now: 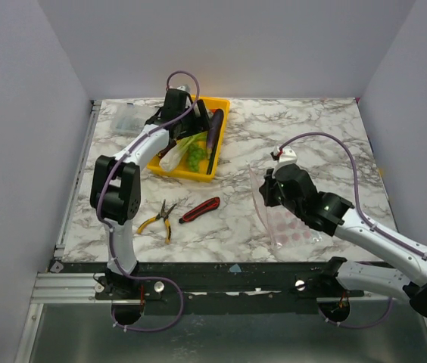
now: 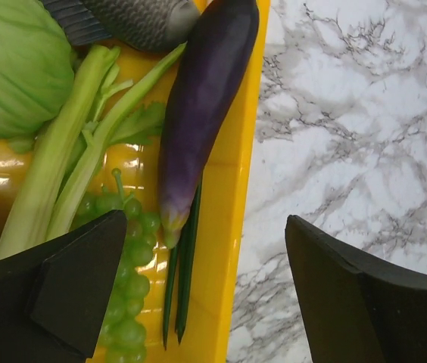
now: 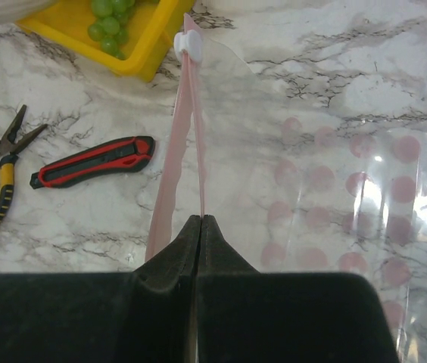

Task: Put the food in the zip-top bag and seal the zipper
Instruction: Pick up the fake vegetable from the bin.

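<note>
Right claw (image 3: 201,221) pinches the zipper (image 3: 165,189); left claw (image 2: 206,253) gapes, seemingly above eggplant (image 2: 202,106).

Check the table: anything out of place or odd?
Only the pliers and knife, lying loose on the table in front of the tray, left of the bag; they are tools, not food. Nothing spilled: the food seen sits in the tray. The right gripper pinches the zipper, holding the bag's mouth edge up.

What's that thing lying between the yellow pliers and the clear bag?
A red-black utility knife, seen in the top view and the right wrist view.
</note>
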